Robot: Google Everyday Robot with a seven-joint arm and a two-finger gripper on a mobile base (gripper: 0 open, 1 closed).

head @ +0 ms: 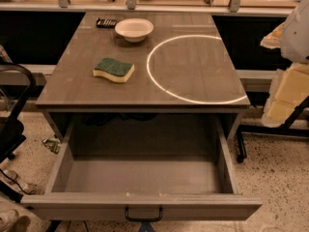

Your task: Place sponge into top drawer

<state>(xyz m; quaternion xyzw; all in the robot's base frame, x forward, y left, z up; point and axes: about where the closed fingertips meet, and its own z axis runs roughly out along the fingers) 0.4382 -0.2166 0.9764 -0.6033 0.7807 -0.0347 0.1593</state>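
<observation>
The sponge [114, 69], pale yellow foam with a dark green top, lies flat on the left middle of the grey table top [193, 76]. The top drawer [145, 178] is pulled fully open toward me below the table's front edge; its inside holds nothing and its dark handle [144, 214] is centred on the front panel. My arm and gripper [288, 88] show as white and pale yellow parts at the right edge, beside the table, well right of the sponge and above the floor. Nothing is seen in the gripper.
A white bowl [134, 29] and a small black device [106, 22] sit at the table's back. A bright ring of light [159, 83] marks the right half. A black chair [12, 124] stands left, a wheeled black stand [241, 153] right, and a counter behind.
</observation>
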